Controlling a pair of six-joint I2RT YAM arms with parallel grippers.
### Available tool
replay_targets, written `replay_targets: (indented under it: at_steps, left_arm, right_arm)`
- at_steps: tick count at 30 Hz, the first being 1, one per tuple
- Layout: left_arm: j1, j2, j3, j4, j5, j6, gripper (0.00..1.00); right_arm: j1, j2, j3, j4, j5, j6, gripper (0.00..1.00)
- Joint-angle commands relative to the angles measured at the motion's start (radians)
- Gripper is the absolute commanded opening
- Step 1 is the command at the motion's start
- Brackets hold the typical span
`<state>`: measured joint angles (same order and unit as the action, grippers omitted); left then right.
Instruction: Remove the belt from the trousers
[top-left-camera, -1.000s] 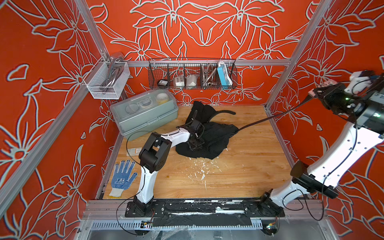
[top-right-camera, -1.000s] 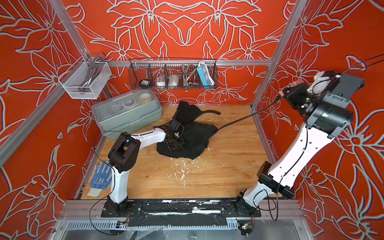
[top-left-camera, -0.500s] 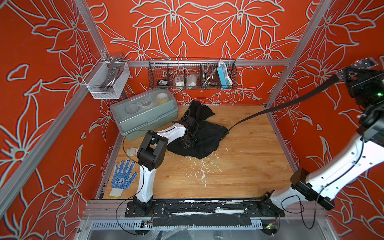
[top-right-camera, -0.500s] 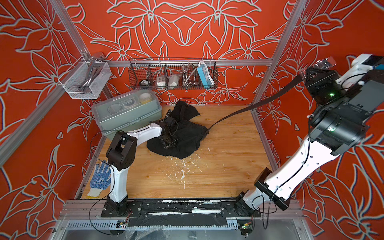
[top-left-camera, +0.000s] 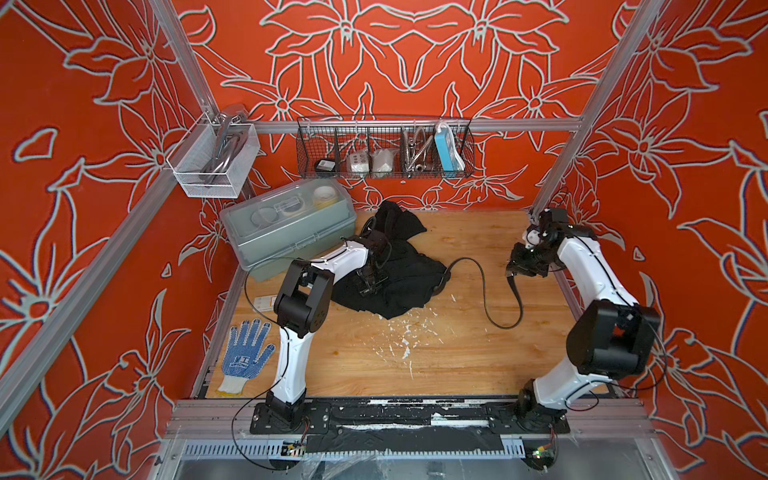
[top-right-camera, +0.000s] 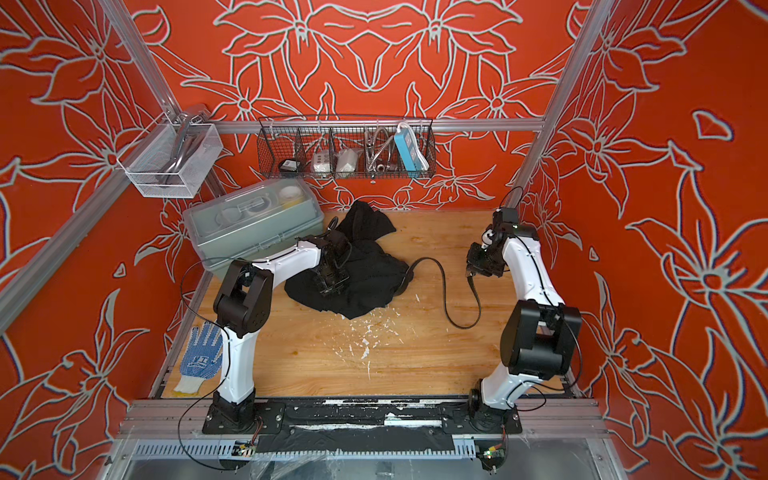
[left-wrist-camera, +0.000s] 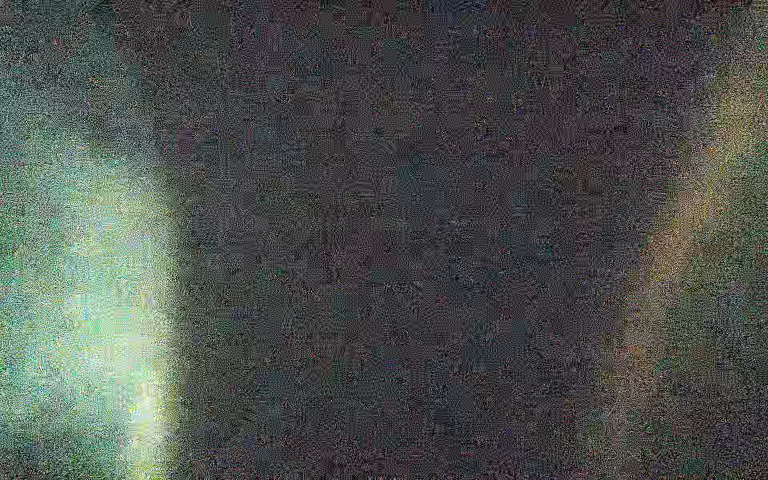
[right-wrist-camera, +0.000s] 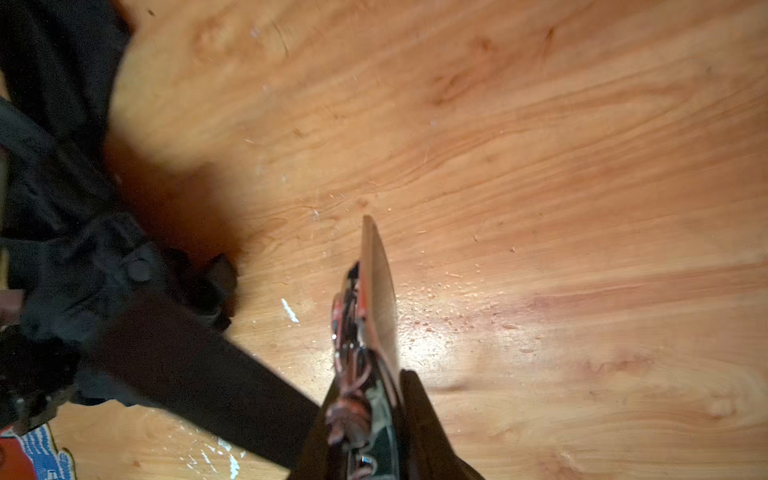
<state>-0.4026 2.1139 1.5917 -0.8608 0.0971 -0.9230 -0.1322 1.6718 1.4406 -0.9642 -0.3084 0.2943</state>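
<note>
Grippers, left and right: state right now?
Left gripper: shut, pressed into the trousers; grip on cloth cannot be told.
Right gripper: shut on the belt.

trousers (top-left-camera: 399, 282), ctr of frame: matt black cloth, soft, creased. belt (top-left-camera: 483, 291), to their right: black strap, smoother, faint sheen. worktop (top-left-camera: 436, 357): pale wood, clear grain, satin gloss, white flecks. box (top-left-camera: 291, 232), upper left: translucent grey-green plastic. wire basket (top-left-camera: 353, 137), top ctr: dark metal mesh. mesh basket (top-left-camera: 208, 183), upper left: white wire. glove (top-left-camera: 245, 353), lower left: blue knit w/ white dots, white cuff. left arm (top-left-camera: 345, 259) & right arm (top-left-camera: 582, 270): glossy white plastic shells, matt black joints. frame rail (top-left-camera: 519, 124): dull silver metal.
</note>
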Motion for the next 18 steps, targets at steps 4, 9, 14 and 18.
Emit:
replay_targets:
  at_steps: [4,9,14,18]
  left_arm:
    - [0.018,0.019,-0.096,-0.137,-0.077,-0.014,0.00]
    - [0.018,0.009,-0.099,-0.141,-0.079,-0.010,0.00]
    - [0.018,0.006,-0.110,-0.140,-0.074,-0.008,0.00]
    - [0.018,0.015,-0.114,-0.133,-0.061,-0.009,0.00]
  right_arm:
    - [0.029,0.195,0.012,0.183,0.001,-0.065,0.00]
    - [0.039,0.346,0.093,0.204,0.000,-0.085,0.00]
    - [0.045,0.446,0.197,0.155,0.039,-0.153,0.10]
    - [0.045,0.435,0.234,0.148,0.007,-0.175,0.41]
